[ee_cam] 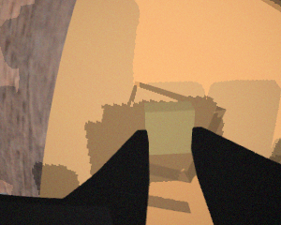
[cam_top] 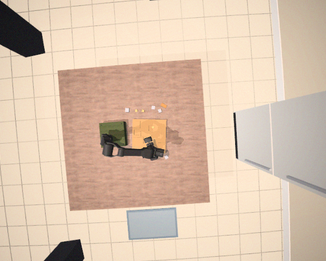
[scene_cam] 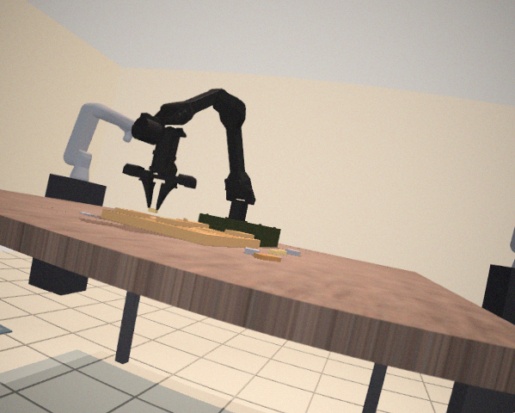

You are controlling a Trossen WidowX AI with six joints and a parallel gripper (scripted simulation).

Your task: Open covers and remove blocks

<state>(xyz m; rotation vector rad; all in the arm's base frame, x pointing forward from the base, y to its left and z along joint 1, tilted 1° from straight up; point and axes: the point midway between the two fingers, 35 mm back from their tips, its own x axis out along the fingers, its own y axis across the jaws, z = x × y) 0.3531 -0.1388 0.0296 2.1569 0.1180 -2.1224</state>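
Note:
My gripper (scene_cam: 153, 207) (ee_cam: 169, 138) is shut on a yellow block (scene_cam: 152, 210) (ee_cam: 170, 127) and holds it just above the orange puzzle board (cam_top: 163, 123) (scene_cam: 237, 242) (ee_cam: 201, 37). The arm hides the fingertips and part of the board in the top view. A small yellow piece (cam_top: 153, 127) shows on the board. Beyond one board edge lie two yellow blocks (cam_top: 136, 110) (cam_top: 142, 110), an orange block (cam_top: 164, 105) and several white blocks (cam_top: 127, 110) (cam_top: 153, 107) (cam_top: 159, 111). Another white block (cam_top: 166, 157) lies off the opposite edge. The state of each cover is too small to tell.
A dark green block-like box (cam_top: 112, 125) (scene_cam: 266, 235) stands beside the board, near the arm's base. The brown table (cam_top: 100, 182) (scene_cam: 337, 293) carries everything. A pale robot arm (scene_cam: 77, 138) stands on a dark pedestal beyond the table.

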